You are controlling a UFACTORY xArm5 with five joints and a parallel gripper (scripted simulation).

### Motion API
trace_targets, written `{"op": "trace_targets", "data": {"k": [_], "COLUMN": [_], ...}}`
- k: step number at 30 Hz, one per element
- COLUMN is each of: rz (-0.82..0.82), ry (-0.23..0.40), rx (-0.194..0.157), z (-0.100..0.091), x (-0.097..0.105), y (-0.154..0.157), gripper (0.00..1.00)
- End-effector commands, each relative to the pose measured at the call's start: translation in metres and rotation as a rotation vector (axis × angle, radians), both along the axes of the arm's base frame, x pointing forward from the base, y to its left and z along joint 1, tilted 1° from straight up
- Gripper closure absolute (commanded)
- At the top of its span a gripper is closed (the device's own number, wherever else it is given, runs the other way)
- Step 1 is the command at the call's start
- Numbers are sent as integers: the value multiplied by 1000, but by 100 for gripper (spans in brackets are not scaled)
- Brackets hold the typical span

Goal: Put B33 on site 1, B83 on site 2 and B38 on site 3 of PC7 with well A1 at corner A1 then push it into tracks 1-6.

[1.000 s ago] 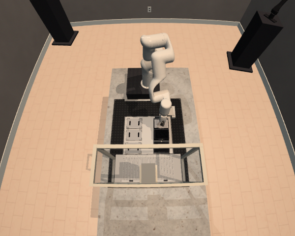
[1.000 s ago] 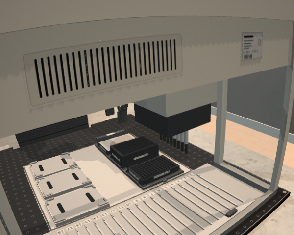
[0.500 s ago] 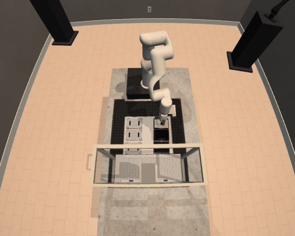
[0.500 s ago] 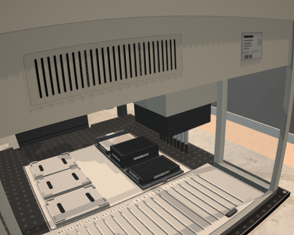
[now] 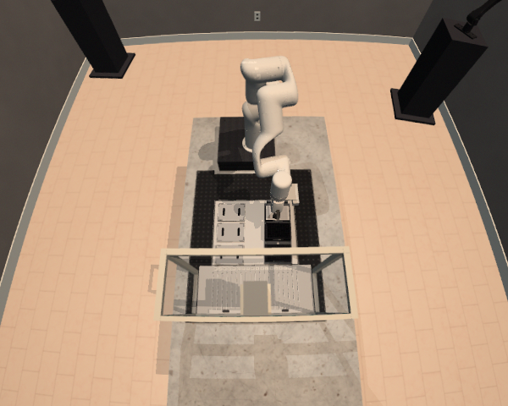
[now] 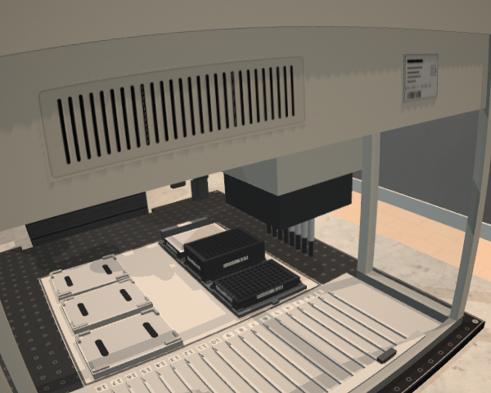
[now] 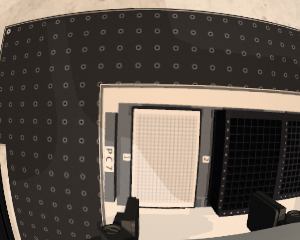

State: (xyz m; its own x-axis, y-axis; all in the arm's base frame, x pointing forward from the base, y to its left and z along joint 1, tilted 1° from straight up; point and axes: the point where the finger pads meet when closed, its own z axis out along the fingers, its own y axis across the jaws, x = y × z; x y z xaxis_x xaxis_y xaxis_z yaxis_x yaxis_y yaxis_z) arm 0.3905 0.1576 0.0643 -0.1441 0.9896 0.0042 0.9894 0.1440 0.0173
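The carrier PC7 lies on the apron in front of the rails. It holds three items. The white 384-well plate B33 sits on the site next to the handle, and also shows in the exterior view. The black deep-well block B83 is on the middle site. The black 96-well plate B38 is on the site nearest the rails. My gripper is open and empty, high above B33, with a finger past each long side. From above it shows over the carrier's handle end.
The three plate nests stand empty in a row beside the apron. The instrument's hood and its black pipetting head hang over the far part of the carrier. A frame post stands beside the rails.
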Motion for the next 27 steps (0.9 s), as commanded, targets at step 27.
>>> {"op": "trace_targets", "data": {"k": [27], "rz": [2], "ry": [3], "rx": [13], "z": [-8], "x": [95], "y": [-73], "gripper": [0]}}
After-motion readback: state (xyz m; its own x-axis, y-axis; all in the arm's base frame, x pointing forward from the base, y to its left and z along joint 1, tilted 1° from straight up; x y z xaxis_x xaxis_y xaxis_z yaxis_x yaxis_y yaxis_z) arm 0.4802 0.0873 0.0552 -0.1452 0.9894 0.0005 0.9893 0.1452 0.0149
